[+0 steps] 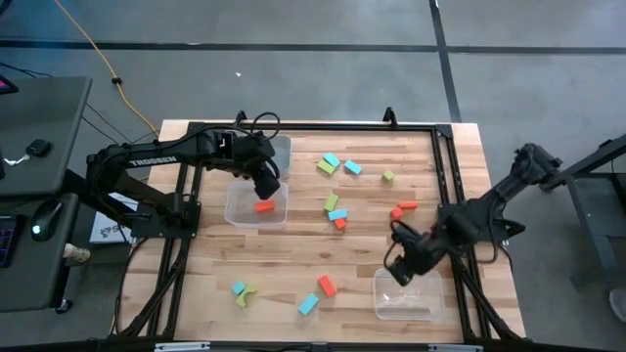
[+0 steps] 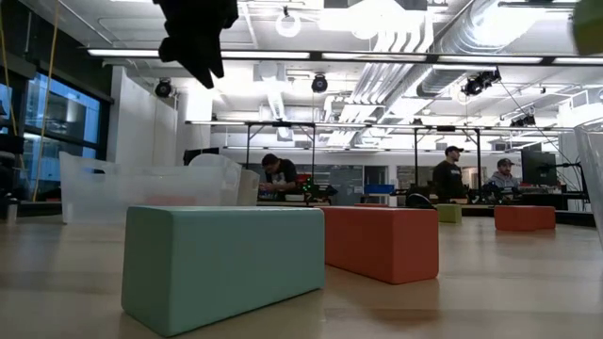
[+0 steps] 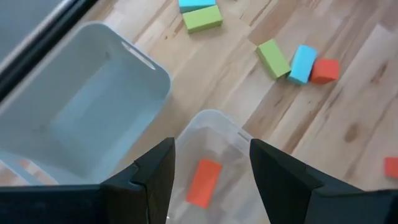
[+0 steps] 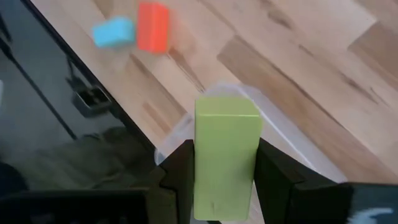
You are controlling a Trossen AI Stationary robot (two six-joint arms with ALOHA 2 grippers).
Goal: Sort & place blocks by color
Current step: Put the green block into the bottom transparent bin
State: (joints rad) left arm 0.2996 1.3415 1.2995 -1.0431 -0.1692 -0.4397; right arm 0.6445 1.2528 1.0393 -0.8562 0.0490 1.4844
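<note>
One red block [image 3: 204, 182] in bin [image 3: 239, 135].

Both arms are showing up dark, almost black, built from slim tubular links with chunkier rounded joint housings, and the left arm [image 1: 156, 156] is wearing white "TROSSEN" lettering along its long link while thin black cables are looping up near its wrist. The right arm [image 1: 509, 191] is looking the same matte black, its links thickening into blocky joints toward the wrist, with no lettering readable on it from above. Up close, the left gripper [image 3: 211, 171] is presenting two broad, flat-faced black fingers [image 3: 155, 171] with angular, bevelled edges, and the right gripper [image 4: 225, 180] is showing matching squared-off black fingers [image 4: 277, 174] with a dull plastic sheen.
</note>
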